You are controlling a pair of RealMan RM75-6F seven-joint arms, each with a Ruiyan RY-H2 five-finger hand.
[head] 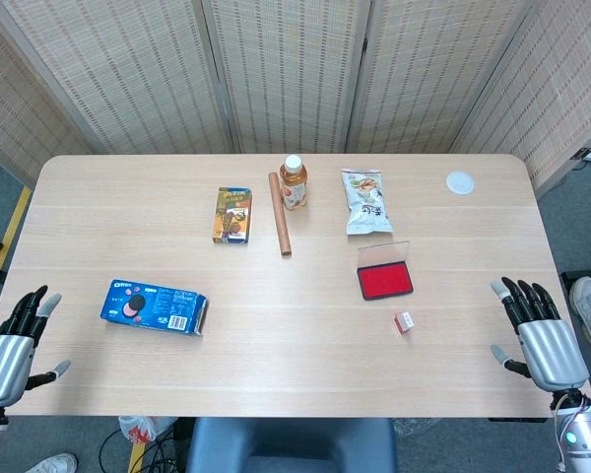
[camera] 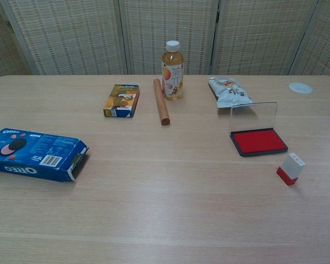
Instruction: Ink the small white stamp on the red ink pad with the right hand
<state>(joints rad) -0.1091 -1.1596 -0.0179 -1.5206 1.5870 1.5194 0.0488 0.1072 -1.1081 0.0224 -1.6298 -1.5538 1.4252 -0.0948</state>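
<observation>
Both hands sit at the near edge of the table, seen only in head view. The right hand is at the near right corner, fingers spread and straight, holding nothing. The left hand is at the near left corner, also w/ fingers apart and holding nothing.

Landmark: the red ink pad. It lies open on the right half of the table, its clear lid standing up at the far edge.

The small white stamp is just nearer than the pad and a bit to the right of it, close but not touching. It leans over, white body up, red base on the table. It is well apart from the right hand.

Far left of the pad and slightly nearer is a blue Oreo box, lying flat.

Beyond the pad, just past the lid, lies a snack bag. Far right of the pad, at the back, is a small white disc.

Left of the pad and further back: a wooden rolling stick, then a tea bottle upright behind it, approx. touching or just beside, I cannot tell which. Further left is a small colourful box.
</observation>
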